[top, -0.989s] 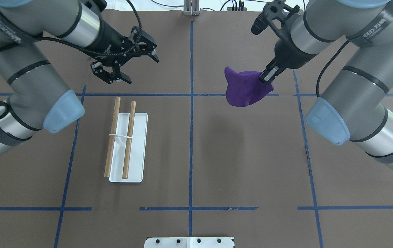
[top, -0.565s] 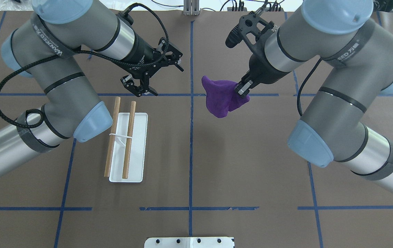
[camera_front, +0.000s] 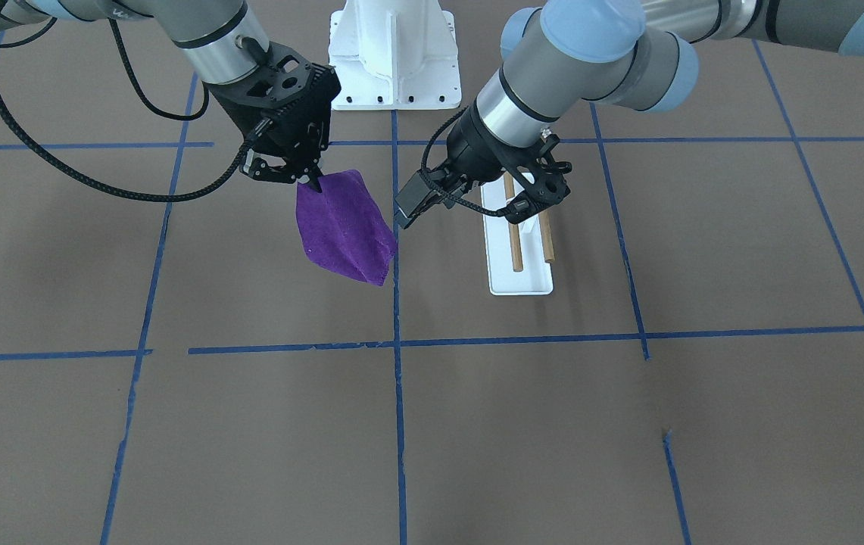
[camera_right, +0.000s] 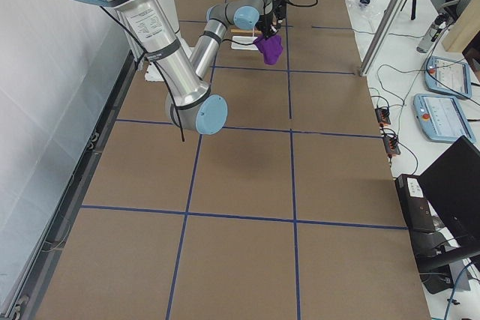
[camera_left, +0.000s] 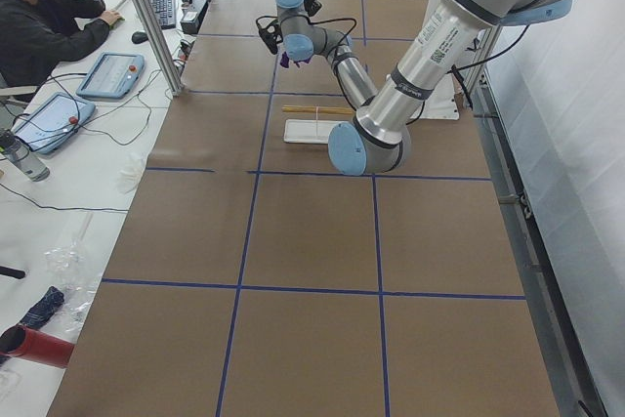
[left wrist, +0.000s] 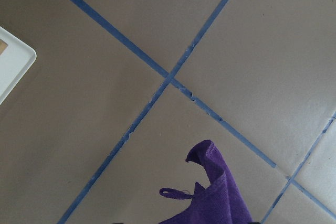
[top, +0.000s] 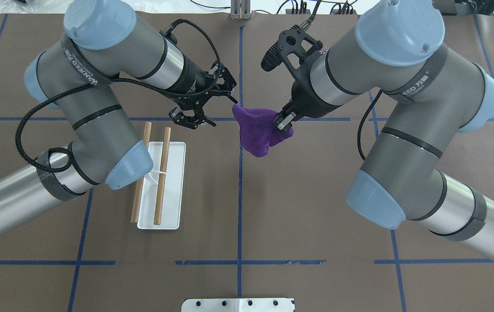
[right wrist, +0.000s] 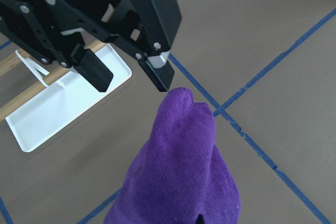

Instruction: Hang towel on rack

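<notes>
Since the right tool [top: 284, 123] pinches the purple towel [top: 255, 132] by one corner, the wide-open, empty left tool [top: 223, 113] should straddle its free left corner before closing

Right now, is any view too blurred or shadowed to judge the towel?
Overhead: sharp, crumpled purple cloth towel evenly lit. Front-facing: only soft shadows on the brown blue-taped table. Right wrist: towel and open black left pincer both crisp. Exterior left: towel too small to judge.

Bright, even light from overhead leaves only soft, faint shadows on the matte brown table [top: 316, 195], every view is sharp, and the two side views bow slightly toward the tabletop's far corners.
</notes>
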Robot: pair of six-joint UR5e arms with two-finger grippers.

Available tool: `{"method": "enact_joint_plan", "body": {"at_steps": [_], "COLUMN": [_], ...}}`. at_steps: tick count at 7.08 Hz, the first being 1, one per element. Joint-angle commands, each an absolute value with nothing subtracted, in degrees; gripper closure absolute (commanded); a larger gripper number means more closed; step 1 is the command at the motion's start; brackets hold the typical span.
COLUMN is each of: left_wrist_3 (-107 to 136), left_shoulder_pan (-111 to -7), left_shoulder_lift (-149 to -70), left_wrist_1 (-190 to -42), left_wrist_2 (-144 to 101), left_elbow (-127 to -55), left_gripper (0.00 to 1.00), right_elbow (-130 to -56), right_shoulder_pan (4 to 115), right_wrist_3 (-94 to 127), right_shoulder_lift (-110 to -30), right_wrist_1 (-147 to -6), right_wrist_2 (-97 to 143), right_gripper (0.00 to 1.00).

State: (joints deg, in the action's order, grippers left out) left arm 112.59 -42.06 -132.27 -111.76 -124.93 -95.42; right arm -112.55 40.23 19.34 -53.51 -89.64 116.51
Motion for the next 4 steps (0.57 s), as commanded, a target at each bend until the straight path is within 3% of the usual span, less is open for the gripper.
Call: {"method": "enact_joint_plan", "body": {"at_steps": [1,4], "left_wrist_3": [112.9,112.8], "left_shoulder_pan": [-42.0,-41.7], "left_shoulder_lift": [-132.2,-132.1], "left_wrist_1": [-113.2,-114.7], "left_wrist_2": [-124.9,-124.9], "left_elbow": [-94.8,-94.0], "left_gripper": [0.30,0.31], "right_elbow": [-112.7,-112.9], "right_shoulder_pan": [39.9,39.6], "right_wrist_3": [19.9,21.2], "right_shoulder_lift": [-52.5,-51.9], "right_wrist_1": [-89.5,-89.5], "right_wrist_2": [116.5,116.5], "right_gripper": [1.00,1.00]}}
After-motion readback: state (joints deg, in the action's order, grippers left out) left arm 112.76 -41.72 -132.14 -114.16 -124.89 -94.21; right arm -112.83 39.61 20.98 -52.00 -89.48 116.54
